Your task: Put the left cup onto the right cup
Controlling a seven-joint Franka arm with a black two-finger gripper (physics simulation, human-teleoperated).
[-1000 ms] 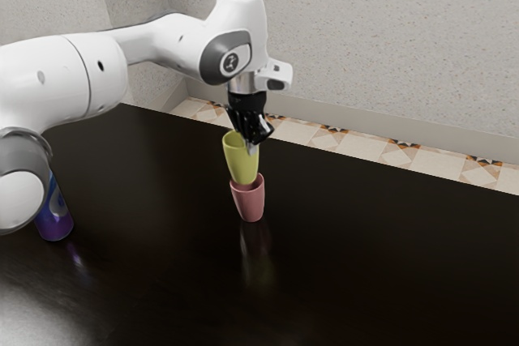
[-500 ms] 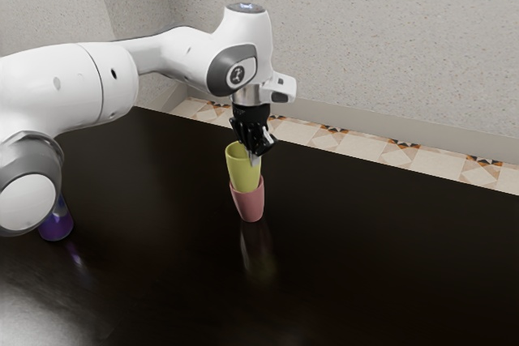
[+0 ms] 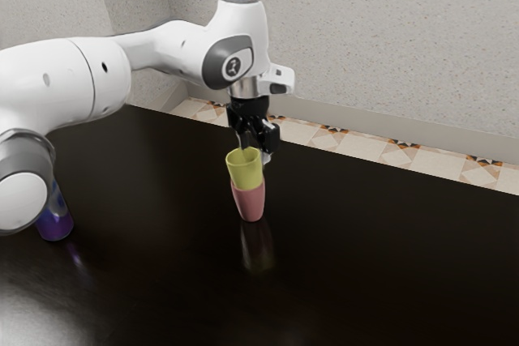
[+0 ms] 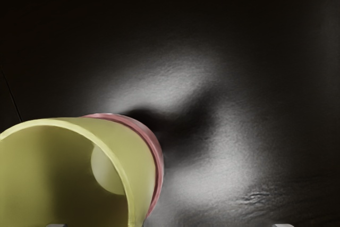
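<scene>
Two cups now make one stack: the yellow cup (image 3: 244, 169) sits nested in the mouth of the pink cup (image 3: 250, 200), upright or nearly so, with most of its body standing proud of the pink cup's rim. The pink cup itself stands on the dark desk (image 3: 365, 241). Directly above the pink cup, the end effector (image 3: 258, 150) hangs with its fingers spread and released, low enough that they straddle the yellow cup's rim (the wrist view puts that rim (image 4: 64, 174) right under the hand, with the pink cup (image 4: 155, 163) a thin band around it).

Trouble from here would likely come from the retreat. A finger hanging inside or close against the rim could snag it if the hand pulls away sideways or at a slant, dragging the yellow cup out of the pink cup or toppling both. The stack looks tall and narrow, so a light knock may be enough. A straight rise looks safest. A purple object (image 3: 55, 216) sits well apart from the pink cup, out of harm's way.
</scene>
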